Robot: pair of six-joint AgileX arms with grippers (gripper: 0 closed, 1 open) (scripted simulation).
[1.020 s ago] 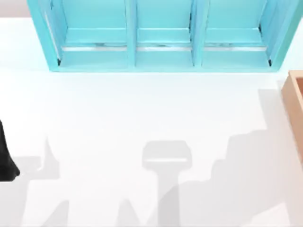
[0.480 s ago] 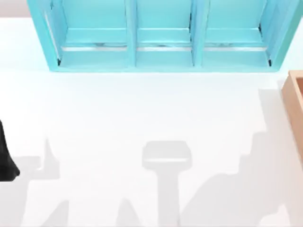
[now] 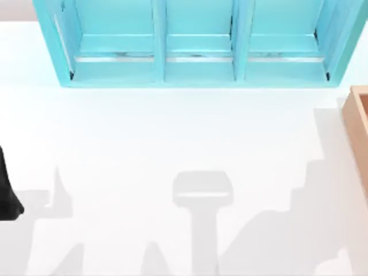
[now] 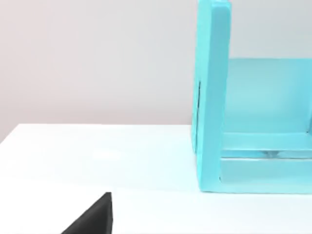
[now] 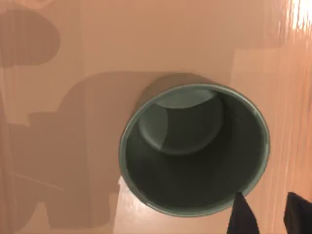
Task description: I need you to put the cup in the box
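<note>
Inside the box [image 5: 58, 73]: cup [image 5: 194, 150], upright, on the tan floor. Right tool [image 5: 265, 214] at cup rim, dark fingertips [image 5: 242, 214] slightly apart, one outside the wall; grip uncertain. Left tool [image 3: 7, 192] parked at counter [image 3: 144, 138] left edge.

Overhead table [image 3: 172, 138] view; two close wrist views

Cup [image 5: 194, 151]: dark olive-grey, handleless, round rim, upright, mouth open, empty, standing on box's tan-orange floor. Box [image 3: 357, 123]: you see thick-walled corner at table's right edge.
</note>
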